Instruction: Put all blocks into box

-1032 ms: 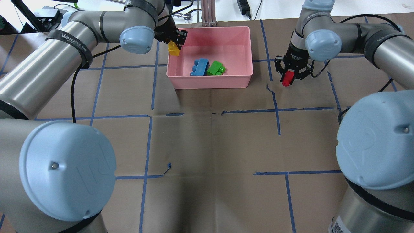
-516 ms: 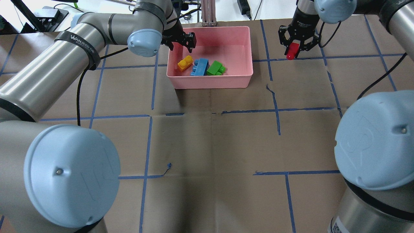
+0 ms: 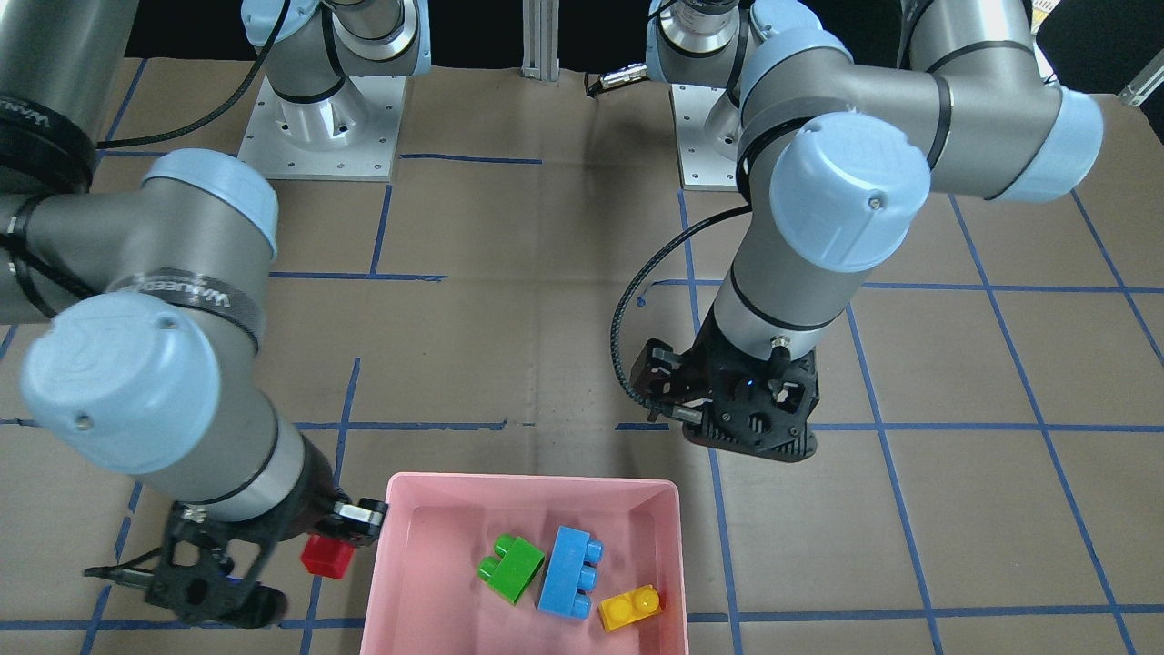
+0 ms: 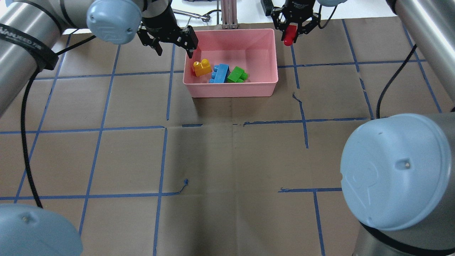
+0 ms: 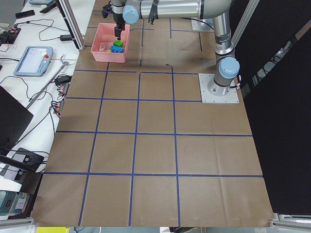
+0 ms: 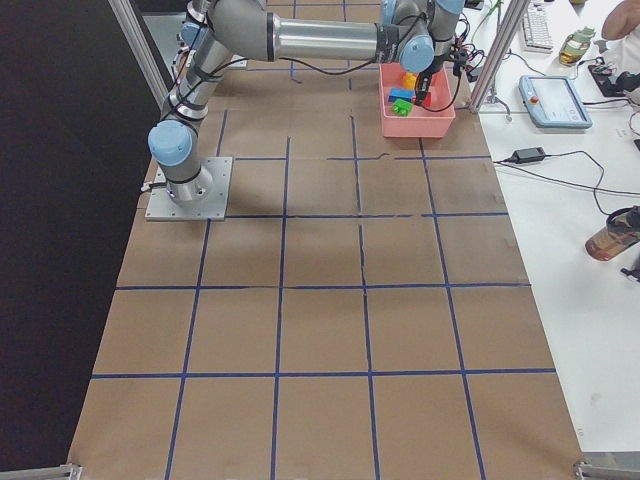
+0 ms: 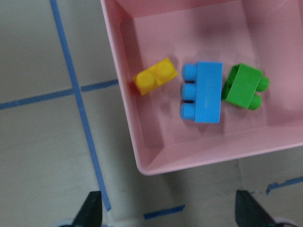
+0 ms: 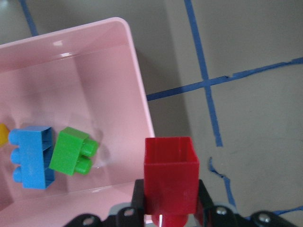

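The pink box [image 4: 231, 90] stands at the far middle of the table. In it lie the yellow block [image 4: 202, 67], the blue block [image 4: 220, 73] and the green block [image 4: 237, 75]. My left gripper [image 4: 173, 44] is open and empty, raised just outside the box's left far corner. In the left wrist view its fingertips [image 7: 91, 213] show below the box's near rim. My right gripper [image 4: 291, 30] is shut on the red block [image 4: 288, 40], held in the air just outside the box's right far corner. The right wrist view shows the red block [image 8: 170, 172] beside the box rim [image 8: 137, 94].
Brown paper with blue tape lines covers the table [image 4: 231, 160]. An aluminium post [image 4: 229, 14] stands just behind the box. Cables and devices lie beyond the table's far edge.
The yellow block left my left gripper and now lies in the box; that gripper opened and drew back to the left. My right gripper carried the red block far and leftward to the box's corner.
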Available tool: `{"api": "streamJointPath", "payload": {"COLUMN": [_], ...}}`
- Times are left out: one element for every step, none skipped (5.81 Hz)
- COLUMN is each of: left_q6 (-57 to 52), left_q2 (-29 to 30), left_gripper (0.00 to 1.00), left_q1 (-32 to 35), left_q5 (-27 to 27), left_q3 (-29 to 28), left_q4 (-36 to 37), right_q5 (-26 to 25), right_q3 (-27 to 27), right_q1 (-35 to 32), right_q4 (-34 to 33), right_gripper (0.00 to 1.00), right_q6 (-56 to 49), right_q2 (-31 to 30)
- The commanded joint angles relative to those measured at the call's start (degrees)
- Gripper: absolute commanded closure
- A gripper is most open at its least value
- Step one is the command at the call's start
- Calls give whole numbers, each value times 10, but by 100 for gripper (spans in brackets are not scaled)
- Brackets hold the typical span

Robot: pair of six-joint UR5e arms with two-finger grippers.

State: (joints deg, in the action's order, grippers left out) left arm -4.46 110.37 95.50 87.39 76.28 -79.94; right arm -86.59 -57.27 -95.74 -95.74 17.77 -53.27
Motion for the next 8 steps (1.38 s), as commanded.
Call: {"api": "streamJointPath", "payload": {"left_q6": [11, 23, 24, 25, 26, 26, 25, 25], "left_q2": [-87, -121, -131, -132, -132, -145, -150, -154], "left_gripper": [0, 0, 0, 0, 0, 0, 0, 0], "left_q1": [-22, -28, -32, -30, -30, -29, -32, -31], "left_q5": [3, 8, 7, 7, 7, 9, 9, 11], "left_q3": [42, 34, 29, 40, 38, 46, 47, 47], "left_q4": [-55, -98, -108, -108, -109, -118, -127, -143], "right_q5": [20, 20, 20, 20, 18, 19, 19, 17], "right_q3": [14, 13, 10, -5, -15, -11, -10, -17], "right_q1": [-50, -59, -60, -59, -55, -51, -43, -21], "right_q4": [-50, -76, -77, -128, -132, -100, -47, 2], "right_gripper": [74, 73, 61, 1, 0, 0, 0, 0], "right_q6": [2, -2, -5, 1, 0, -5, -15, -75], "right_q2": [53, 86, 95, 98, 91, 77, 43, 7]}}
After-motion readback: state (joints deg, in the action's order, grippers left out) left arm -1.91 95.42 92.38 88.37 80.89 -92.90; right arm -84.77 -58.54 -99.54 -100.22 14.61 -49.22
